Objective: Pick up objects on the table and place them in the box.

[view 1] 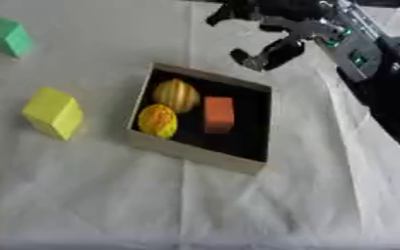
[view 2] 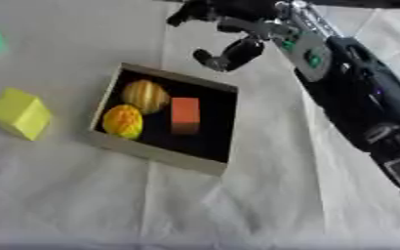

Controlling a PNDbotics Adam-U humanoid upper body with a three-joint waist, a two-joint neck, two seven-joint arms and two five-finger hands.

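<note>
the box (view 1: 195, 155), shallow with a black inside and pale walls, lies on the white-clothed table (view 1: 237, 210) just below and to the left of the right hand (view 1: 276, 49). the hand hangs above the cloth beyond the box's far right corner, apart from the rim as far as the views show. its dark fingers (view 1: 254, 61) are curled downward toward the table and hold nothing; a further finger (view 2: 182, 14) points away to the upper left. the right arm (view 2: 357, 102) comes in from the right side, black with a grey wrist section carrying small green marks, and slants up and leftward to the hand near the top edge.

inside the box, at its left end and farthest from the hand, sit two round fruit-like things: a striped tan ball (view 1: 176, 95) and, touching it on the near side, a yellow-orange ball (view 1: 158, 121). an orange block (view 1: 218, 114) lies just beside them toward the middle of the box.

well to the left of the hand, outside the box, a yellow block (view 1: 54, 113) rests on the cloth. a green block (view 1: 14, 38) lies farther still, near the upper left corner.
</note>
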